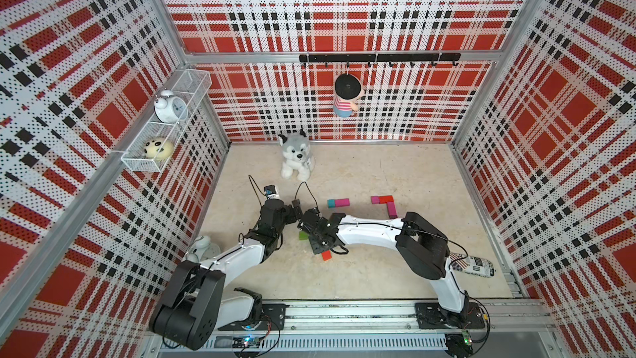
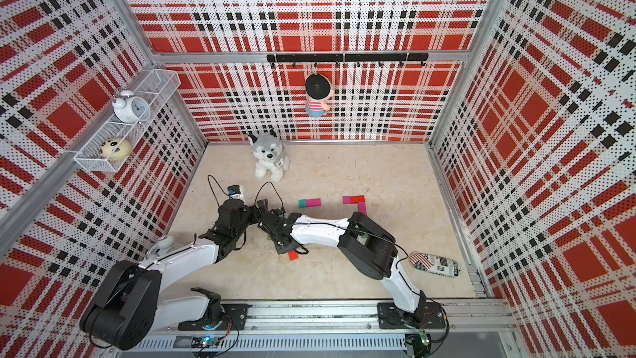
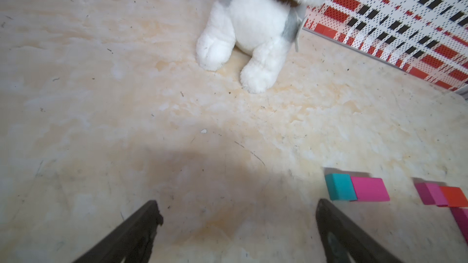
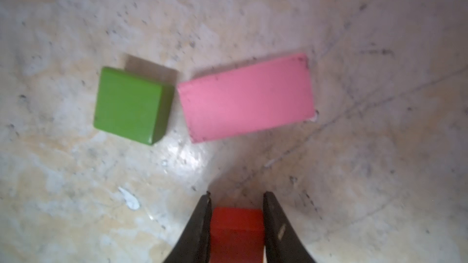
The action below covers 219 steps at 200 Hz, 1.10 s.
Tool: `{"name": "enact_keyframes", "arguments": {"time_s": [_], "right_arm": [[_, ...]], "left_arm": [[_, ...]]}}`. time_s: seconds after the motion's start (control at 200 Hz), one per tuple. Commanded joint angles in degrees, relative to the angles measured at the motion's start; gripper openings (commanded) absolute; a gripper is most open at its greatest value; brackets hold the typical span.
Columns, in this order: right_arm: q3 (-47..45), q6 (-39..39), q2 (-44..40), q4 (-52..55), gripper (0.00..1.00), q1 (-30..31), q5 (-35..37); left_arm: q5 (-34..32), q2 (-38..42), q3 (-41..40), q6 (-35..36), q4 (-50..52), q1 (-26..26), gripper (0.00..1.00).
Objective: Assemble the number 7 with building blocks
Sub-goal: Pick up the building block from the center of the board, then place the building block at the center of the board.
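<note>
Right gripper (image 4: 238,196) is narrow, pinched on a red block (image 4: 236,223), jaws flat on its two sides. Can't tell if the block is off the table (image 1: 361,277). A green block (image 4: 129,104) and a pink block (image 4: 248,97) lie flat just past the fingertips, side by side with a thin gap. Left gripper (image 3: 236,204) is wide, nothing between the jaws, bare table under it. The partial number 7 (image 1: 385,203) sits at 2 o'clock from table centre. Its top bar is pink then red, and a magenta stem runs toward 6 o'clock. A teal block (image 1: 331,203) and a magenta block (image 1: 342,202) touch end to end at 12 o'clock, apart from the 7. A plush dog (image 1: 296,161) sits at 11 o'clock by the far wall.
</note>
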<state>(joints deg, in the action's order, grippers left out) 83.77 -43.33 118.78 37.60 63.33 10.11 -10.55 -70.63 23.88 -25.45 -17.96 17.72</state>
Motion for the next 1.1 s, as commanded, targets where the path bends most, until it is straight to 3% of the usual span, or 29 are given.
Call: {"name": "enact_keyframes", "arguments": {"time_s": [0.0,0.271,0.551,0.797,1.092], "right_arm": [[-5.0,-1.8,-4.1,0.0,0.08,0.0,0.5],[-5.7,0.6,-11.4,1.6,0.09,-0.6,7.0],[-8.7,4.9,-13.8,-1.1,0.09,-8.6,7.1],[-6.1,8.9,-11.3,-3.9,0.1,-16.3,5.0],[-1.5,11.3,-4.1,-7.1,0.12,-21.3,-0.6]], "left_arm": [[1.3,2.1,-1.0,-0.6,-1.3,0.0,0.98],[0.2,2.8,-0.7,-0.8,-0.2,0.7,0.98],[1.0,-3.0,2.2,-0.5,-0.3,1.4,0.98],[0.9,-9.8,6.8,0.0,-0.3,2.9,0.98],[1.0,-16.1,10.3,0.5,0.1,3.5,0.98]]}}
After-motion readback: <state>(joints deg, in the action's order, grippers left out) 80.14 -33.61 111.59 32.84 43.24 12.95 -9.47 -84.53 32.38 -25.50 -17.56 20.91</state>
